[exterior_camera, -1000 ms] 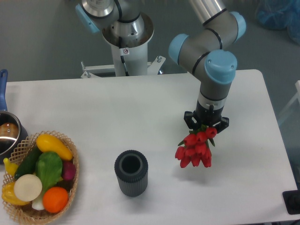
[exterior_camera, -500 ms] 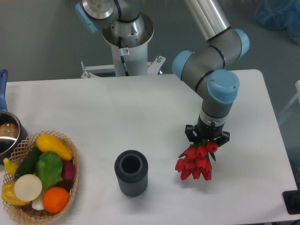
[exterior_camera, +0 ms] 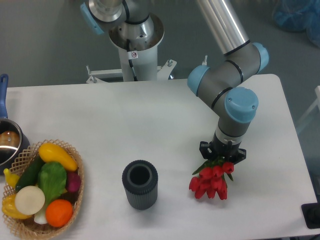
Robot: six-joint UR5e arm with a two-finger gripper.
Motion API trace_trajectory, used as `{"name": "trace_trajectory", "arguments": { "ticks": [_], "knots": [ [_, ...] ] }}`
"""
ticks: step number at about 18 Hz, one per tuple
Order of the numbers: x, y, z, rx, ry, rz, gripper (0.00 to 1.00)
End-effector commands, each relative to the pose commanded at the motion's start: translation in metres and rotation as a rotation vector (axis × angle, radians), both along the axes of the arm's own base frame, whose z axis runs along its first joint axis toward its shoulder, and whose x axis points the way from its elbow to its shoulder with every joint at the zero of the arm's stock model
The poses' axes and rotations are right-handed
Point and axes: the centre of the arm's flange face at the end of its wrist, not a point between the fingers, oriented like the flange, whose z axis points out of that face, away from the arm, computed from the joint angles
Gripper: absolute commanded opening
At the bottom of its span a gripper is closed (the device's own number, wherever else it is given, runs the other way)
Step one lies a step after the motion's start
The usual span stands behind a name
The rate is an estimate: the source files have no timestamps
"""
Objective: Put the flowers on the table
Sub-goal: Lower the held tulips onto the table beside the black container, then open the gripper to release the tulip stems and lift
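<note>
Gripper (exterior_camera: 223, 154) clamped on the stems of the flowers (exterior_camera: 211, 180), red heads low over the right side of the table (exterior_camera: 150, 120).
To their left, apart from them, stands a dark ribbed vase (exterior_camera: 140, 184), upright and open-topped. Well away at the left edge sit a wicker basket (exterior_camera: 77, 172) of vegetables and a pot (exterior_camera: 9, 142); neither is near the bouquet.

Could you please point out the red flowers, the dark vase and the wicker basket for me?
red flowers (exterior_camera: 211, 182): fixed camera view, on the middle of the red blooms.
dark vase (exterior_camera: 140, 194): fixed camera view, on its ribbed outer wall.
wicker basket (exterior_camera: 21, 228): fixed camera view, on its woven front rim.
</note>
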Motion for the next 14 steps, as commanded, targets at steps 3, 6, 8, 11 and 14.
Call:
{"name": "trace_trajectory", "arguments": {
  "ticks": [3, 6, 8, 11, 14],
  "knots": [
    [0.0, 0.0, -0.001, -0.001, -0.001, -0.002, 0.54],
    [-0.002, 0.001, 0.0, 0.005, 0.01, -0.003, 0.61],
    [-0.003, 0.001, 0.0, 0.007, 0.017, -0.004, 0.75],
    [-0.007, -0.003, 0.021, 0.019, 0.054, -0.004, 0.98],
    [-0.013, -0.02, 0.06, 0.042, 0.107, 0.025, 1.0]
  ]
}}
